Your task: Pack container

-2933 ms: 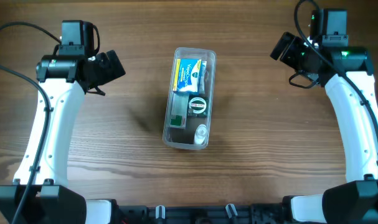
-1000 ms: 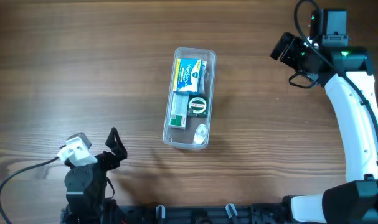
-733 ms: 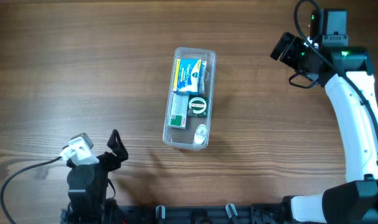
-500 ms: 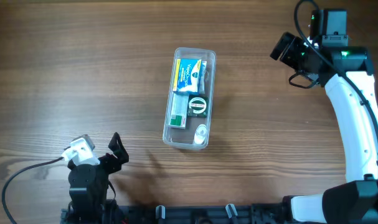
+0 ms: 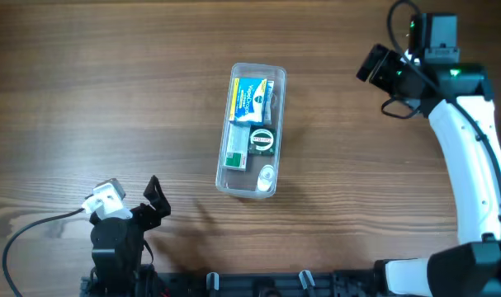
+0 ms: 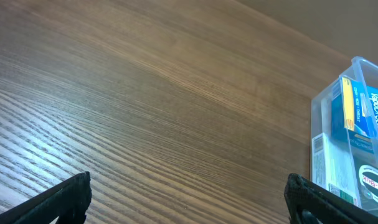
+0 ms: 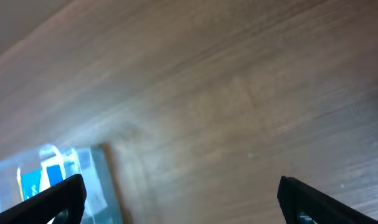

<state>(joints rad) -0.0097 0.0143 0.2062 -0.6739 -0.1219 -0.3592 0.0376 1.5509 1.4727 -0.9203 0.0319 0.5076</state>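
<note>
Your left arm (image 5: 116, 235) has pulled back, folded at near desk (image 5: 110, 99) edge; left jaws spread wide, empty. Your right arm (image 5: 465, 148) unmoved, far side; right jaws also released. Your container (image 5: 252, 130) sits mid-desk, well apart from both, already full. Packing looks done; likely you park right arm next.

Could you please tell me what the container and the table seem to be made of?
The container looks like clear, glossy plastic: its contents show through the walls. The table looks like wood or wood-grain laminate, matte: brown grain streaks run across it; which of the two cannot be told.
</note>
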